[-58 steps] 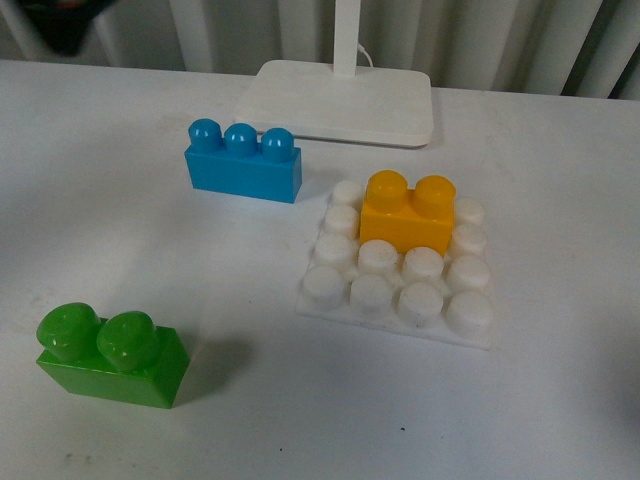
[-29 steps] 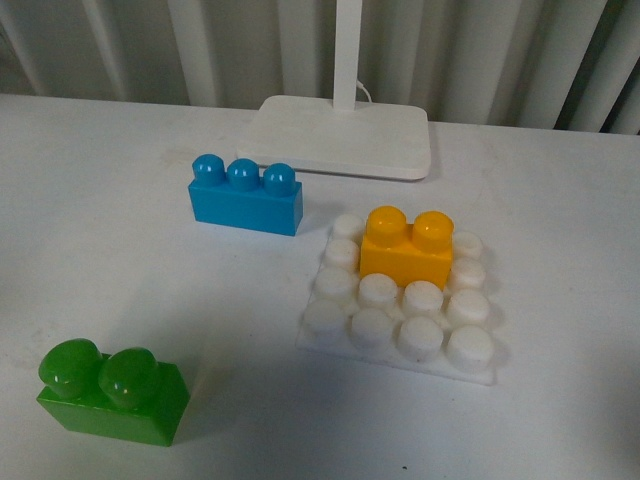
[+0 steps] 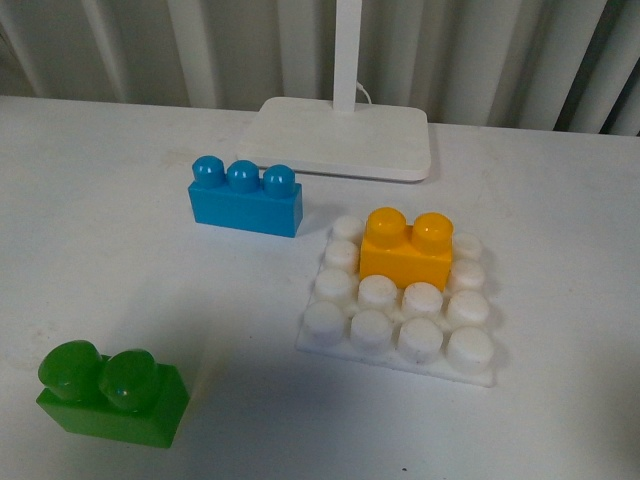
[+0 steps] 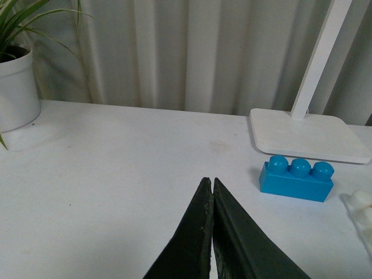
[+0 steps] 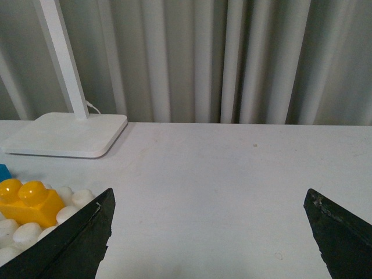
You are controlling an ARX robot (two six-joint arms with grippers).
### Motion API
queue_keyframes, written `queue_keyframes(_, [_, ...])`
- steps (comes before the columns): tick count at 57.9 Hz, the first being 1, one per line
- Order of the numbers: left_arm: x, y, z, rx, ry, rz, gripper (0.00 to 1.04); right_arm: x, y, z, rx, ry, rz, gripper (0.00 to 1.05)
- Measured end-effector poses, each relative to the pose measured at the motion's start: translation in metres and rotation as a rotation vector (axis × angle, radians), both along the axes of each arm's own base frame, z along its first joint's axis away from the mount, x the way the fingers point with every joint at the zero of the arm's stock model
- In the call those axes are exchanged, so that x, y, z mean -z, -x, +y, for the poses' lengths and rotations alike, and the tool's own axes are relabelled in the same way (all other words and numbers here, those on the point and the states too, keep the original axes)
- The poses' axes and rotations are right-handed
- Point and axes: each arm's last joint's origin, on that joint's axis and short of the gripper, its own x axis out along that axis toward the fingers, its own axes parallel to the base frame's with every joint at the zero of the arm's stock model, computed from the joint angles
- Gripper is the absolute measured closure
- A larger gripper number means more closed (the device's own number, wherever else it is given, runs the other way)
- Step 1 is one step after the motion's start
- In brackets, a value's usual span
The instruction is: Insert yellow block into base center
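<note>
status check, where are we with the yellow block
Left end effector shut, empty. Right end effector open, empty. Yellow block seated on base, second row from back, middle columns. Nothing in the way.

Blue 3-stud brick (image 3: 245, 196) mid tabletop, toward far edge, just in front of white stand plate (image 3: 340, 135) w/ upright post (image 3: 346, 52). Green 2-stud brick (image 3: 110, 393) near front-left corner. White plant pot (image 4: 17, 90) at far-left edge. Curtain (image 3: 480, 55) behind.

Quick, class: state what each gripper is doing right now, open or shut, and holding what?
Left gripper: shut, fingers pressed together, holding nothing.
Right gripper: open wide, holding nothing.
</note>
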Motion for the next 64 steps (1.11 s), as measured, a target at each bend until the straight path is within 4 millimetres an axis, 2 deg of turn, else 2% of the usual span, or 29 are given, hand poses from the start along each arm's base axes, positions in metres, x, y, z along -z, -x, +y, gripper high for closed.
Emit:
queue_keyframes(29, [0.019,0.012,0.000,-0.002,0.001,-0.010,1.01,0.000,0.000,0.000,0.000,0.000,0.000,0.09])
queue_keyframes(37, [0.019,0.015,0.000,-0.002,0.003,-0.018,1.01,0.000,0.000,0.000,0.000,0.000,0.000,0.09])
queue_keyframes(43, [0.022,0.025,0.000,-0.001,0.003,-0.007,1.01,0.000,0.000,0.000,0.000,0.000,0.000,0.09])
queue_keyframes(55, [0.022,0.026,0.000,-0.002,0.003,-0.011,1.01,0.000,0.000,0.000,0.000,0.000,0.000,0.09])
queue_keyframes(57, [0.022,0.026,0.000,-0.001,0.004,-0.011,0.99,0.000,0.000,0.000,0.000,0.000,0.000,0.09])
queue_keyframes(64, [0.022,0.026,0.000,-0.002,0.004,-0.011,0.75,0.000,0.000,0.000,0.000,0.000,0.000,0.09])
